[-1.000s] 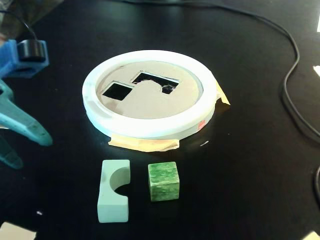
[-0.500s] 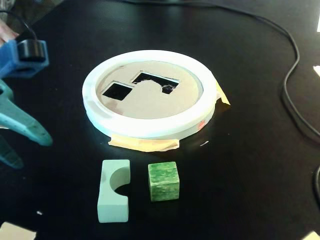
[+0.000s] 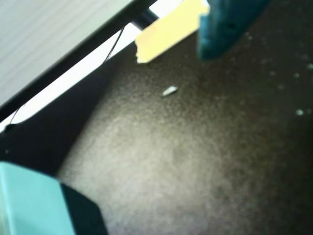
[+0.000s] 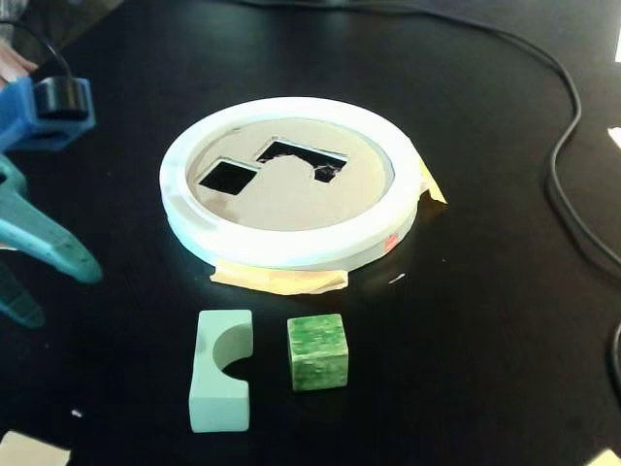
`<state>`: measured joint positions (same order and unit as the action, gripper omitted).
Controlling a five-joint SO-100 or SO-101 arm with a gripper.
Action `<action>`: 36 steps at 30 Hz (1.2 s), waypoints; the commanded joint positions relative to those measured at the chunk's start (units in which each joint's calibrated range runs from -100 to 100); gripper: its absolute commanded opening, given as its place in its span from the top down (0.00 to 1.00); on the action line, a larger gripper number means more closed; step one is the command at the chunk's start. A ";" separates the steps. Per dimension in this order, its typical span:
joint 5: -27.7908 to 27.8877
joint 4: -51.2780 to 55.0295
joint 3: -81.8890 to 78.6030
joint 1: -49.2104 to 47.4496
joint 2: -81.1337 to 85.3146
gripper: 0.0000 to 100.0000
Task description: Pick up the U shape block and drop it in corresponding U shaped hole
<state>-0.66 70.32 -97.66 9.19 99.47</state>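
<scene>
The U shape block (image 4: 220,370) lies flat near the front edge of the black table (image 4: 485,320) in the fixed view, its notch facing a darker green cube (image 4: 317,351) just beside it on the right, the two apart; behind them a tan disc (image 4: 291,199) with a white rim sits on strips of yellow tape (image 4: 281,281), the U shaped hole (image 4: 301,157) cut beside a smaller square hole (image 4: 227,177); the teal gripper (image 4: 29,267) stands at the table's left edge, well apart from the block, fingers spread and holding nothing; the wrist view shows bare dark tabletop, a pale surface at the upper left, a yellow scrap (image 3: 168,30) and blurred teal finger parts; a black cable (image 4: 572,165) trails along the right side.
</scene>
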 commanded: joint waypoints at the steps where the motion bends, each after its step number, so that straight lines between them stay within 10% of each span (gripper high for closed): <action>1: -0.24 -1.73 0.03 0.92 0.53 0.00; 36: -0.59 -2.03 2.76 0.92 0.53 0.00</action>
<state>-0.71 70.03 -97.76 9.59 99.47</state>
